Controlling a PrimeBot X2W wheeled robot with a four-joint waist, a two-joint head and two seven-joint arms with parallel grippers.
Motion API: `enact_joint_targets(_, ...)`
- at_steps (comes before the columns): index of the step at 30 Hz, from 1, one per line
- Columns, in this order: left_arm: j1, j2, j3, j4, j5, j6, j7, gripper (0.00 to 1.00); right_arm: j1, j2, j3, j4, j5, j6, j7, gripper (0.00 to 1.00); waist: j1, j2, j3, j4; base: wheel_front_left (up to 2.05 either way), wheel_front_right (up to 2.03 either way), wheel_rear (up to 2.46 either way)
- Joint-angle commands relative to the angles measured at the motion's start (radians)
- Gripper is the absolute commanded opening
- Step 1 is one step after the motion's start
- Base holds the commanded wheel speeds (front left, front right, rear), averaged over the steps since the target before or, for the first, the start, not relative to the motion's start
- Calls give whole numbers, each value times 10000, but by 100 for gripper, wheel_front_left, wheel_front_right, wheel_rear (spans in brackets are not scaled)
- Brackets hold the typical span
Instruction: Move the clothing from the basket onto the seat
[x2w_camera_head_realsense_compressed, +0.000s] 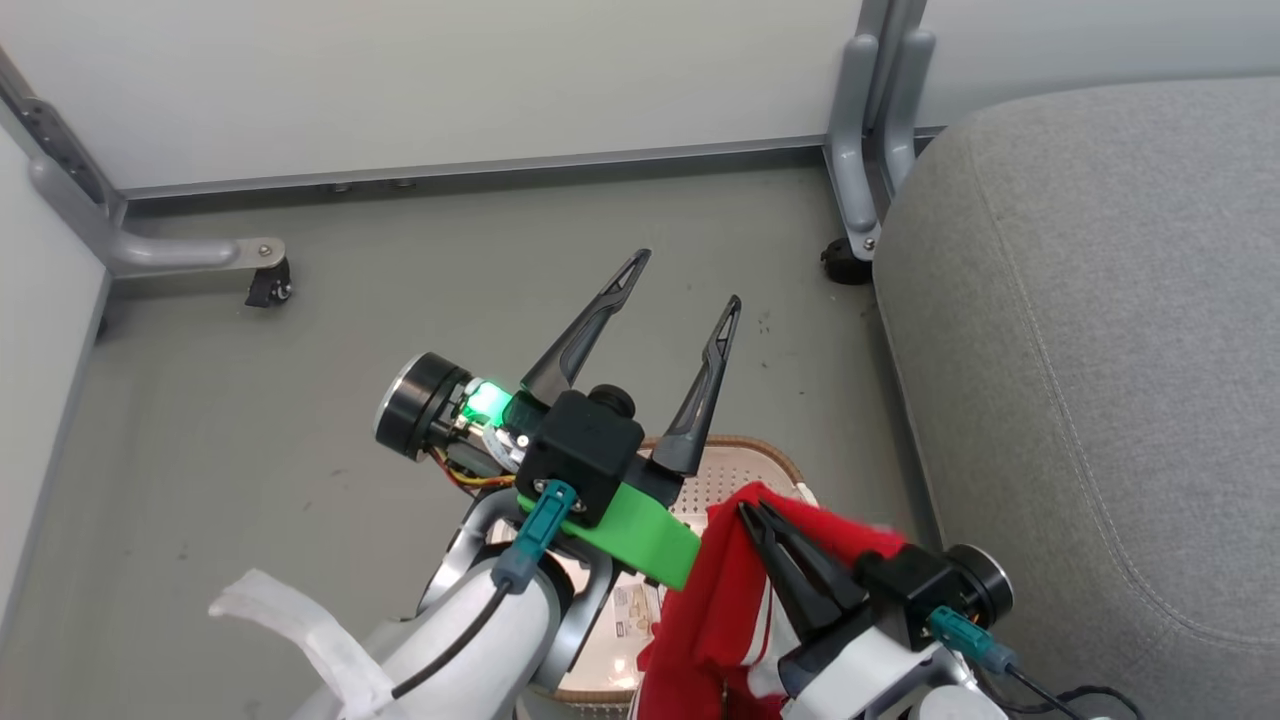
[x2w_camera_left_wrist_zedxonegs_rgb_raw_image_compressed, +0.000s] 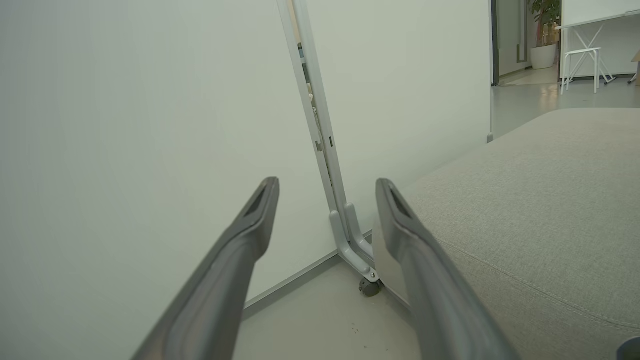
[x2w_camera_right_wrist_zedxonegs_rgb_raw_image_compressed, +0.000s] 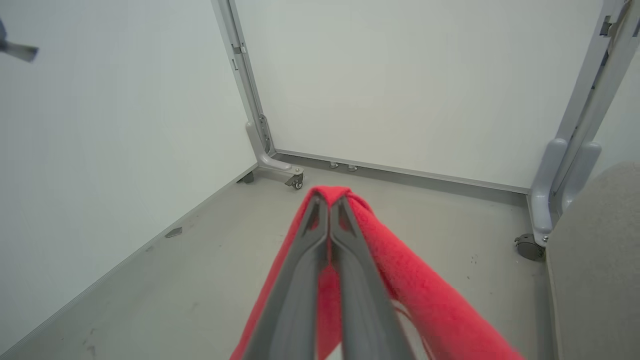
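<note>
The red clothing (x2w_camera_head_realsense_compressed: 715, 610) with white stripe trim hangs from my right gripper (x2w_camera_head_realsense_compressed: 752, 512), which is shut on a fold of it above the basket. In the right wrist view the red clothing (x2w_camera_right_wrist_zedxonegs_rgb_raw_image_compressed: 415, 295) drapes over both sides of my right gripper (x2w_camera_right_wrist_zedxonegs_rgb_raw_image_compressed: 328, 200). The cream perforated basket (x2w_camera_head_realsense_compressed: 745, 462) with its brown rim lies on the floor, mostly hidden under my arms. My left gripper (x2w_camera_head_realsense_compressed: 688, 278) is open and holds nothing, raised over the floor beyond the basket; the left wrist view has this left gripper (x2w_camera_left_wrist_zedxonegs_rgb_raw_image_compressed: 327, 187) pointing at a panel. The grey seat (x2w_camera_head_realsense_compressed: 1100, 350) lies to the right.
White partition panels on grey castor feet (x2w_camera_head_realsense_compressed: 255, 268) wall in the grey floor (x2w_camera_head_realsense_compressed: 350, 330) at the back and left. A second panel foot (x2w_camera_head_realsense_compressed: 850, 250) stands by the seat's far corner. A white strap (x2w_camera_head_realsense_compressed: 290, 625) hangs off my left forearm.
</note>
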Motion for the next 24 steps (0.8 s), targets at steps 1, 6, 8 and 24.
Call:
enact_joint_targets(1,203,130,43,36,-108,53,23,100,-104,-32,-73,-84,-80,1,-33,0,0,-1,108,-139,0,0,0)
enact_joint_targets(6,396,297,207,163,-290,69,-164,100,-270,-19,-319,-317,-181,1,-33,0,0,-1,341,-593,0,0,0)
enact_joint_targets(8,483,462,266,228,-347,29,-289,100,-323,-15,-442,-455,-249,1,-31,0,0,-1,473,-849,0,0,0)
enact_joint_targets(24,1001,1359,289,1497,-121,-160,-1977,100,217,-61,-1844,-2579,-776,1,-31,0,0,-1,1641,-3243,0,0,0)
